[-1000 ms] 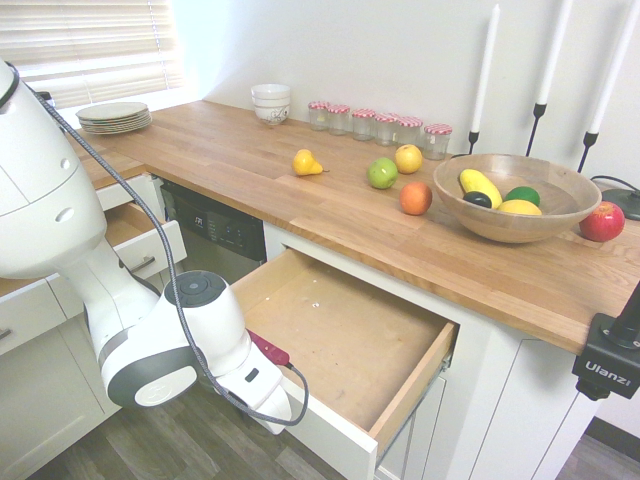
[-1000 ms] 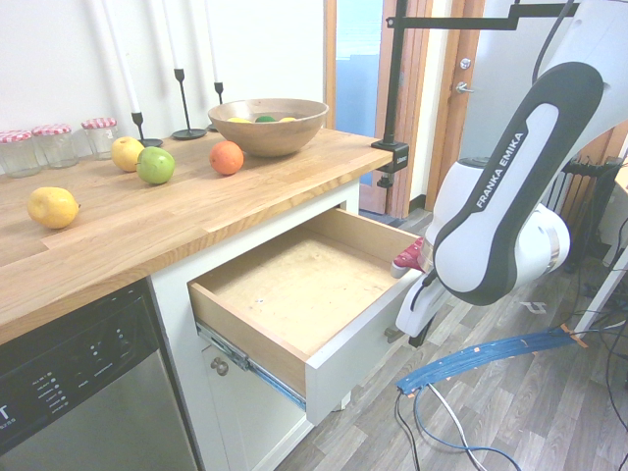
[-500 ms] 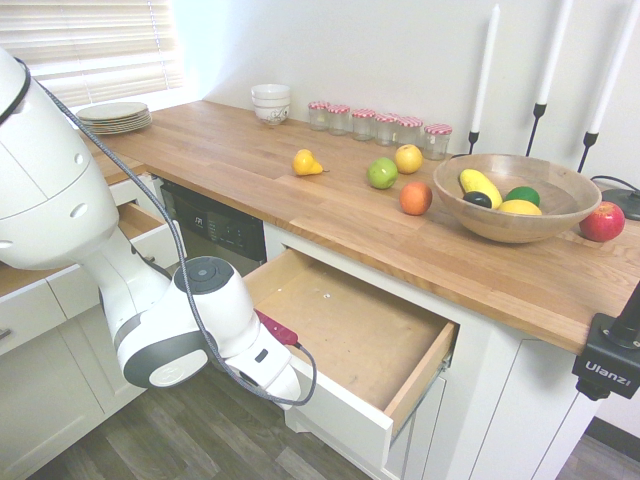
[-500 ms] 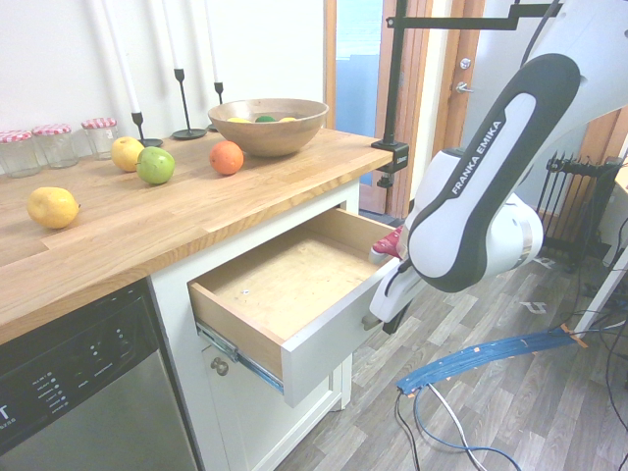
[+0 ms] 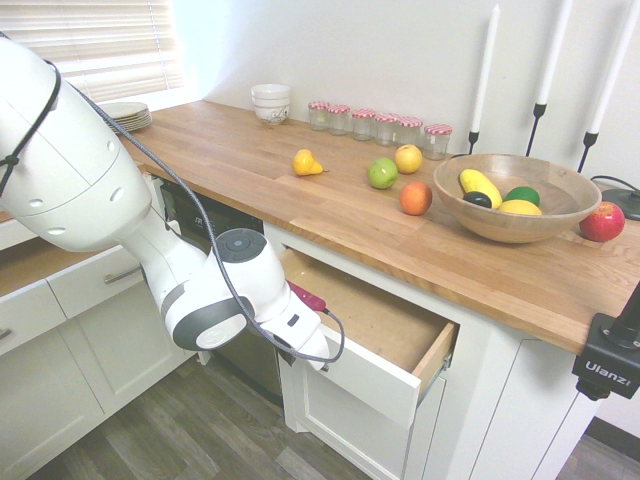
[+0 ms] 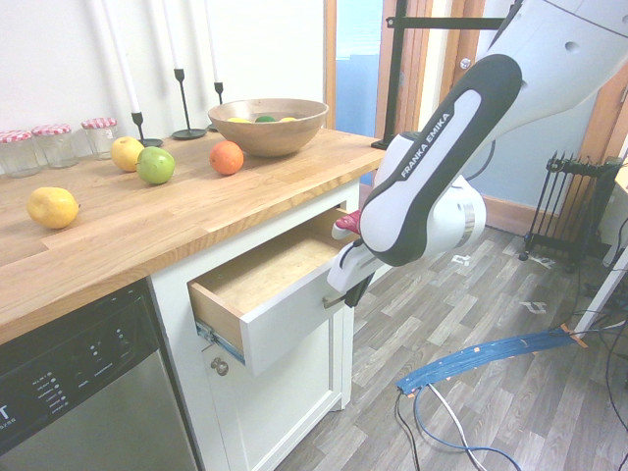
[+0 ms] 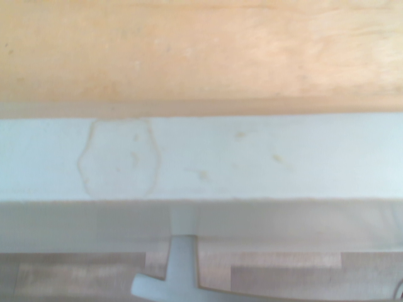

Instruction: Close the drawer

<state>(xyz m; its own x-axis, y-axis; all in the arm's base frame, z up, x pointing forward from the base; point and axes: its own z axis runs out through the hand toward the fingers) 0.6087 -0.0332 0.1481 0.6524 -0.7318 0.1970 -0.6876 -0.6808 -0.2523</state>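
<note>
We see the drawer [image 5: 385, 345] standing partly open beneath a butcher-block wooden counter [image 5: 300, 205], its flat white front panel [image 6: 285, 324] jutting out past the cabinet face and its pale, scuffed wooden bottom [image 6: 270, 273] showing behind. From the wrist we look straight down on the panel's top edge [image 7: 252, 157], marked with a faint ring-shaped stain, and on a sliver of the silver handle [image 7: 176, 277], cut off by the frame. The white arm's gripper [image 6: 345, 291] points steeply down against the outer face of the panel, its dark fingers drawn together with nothing between them; the first exterior view hides the fingertips behind the drawer front. On the counter above sit a round wooden bowl [image 5: 515, 195] of fruit, a green apple [image 5: 382, 173], an orange [image 5: 415, 198], a yellow pear [image 5: 305, 163], a row of small glass jars [image 5: 378, 125] with red-checked lids, and tall white candles [image 5: 487, 65] in thin black holders. A black dishwasher [image 6: 78, 392] stands beside the drawer's cabinet.
</note>
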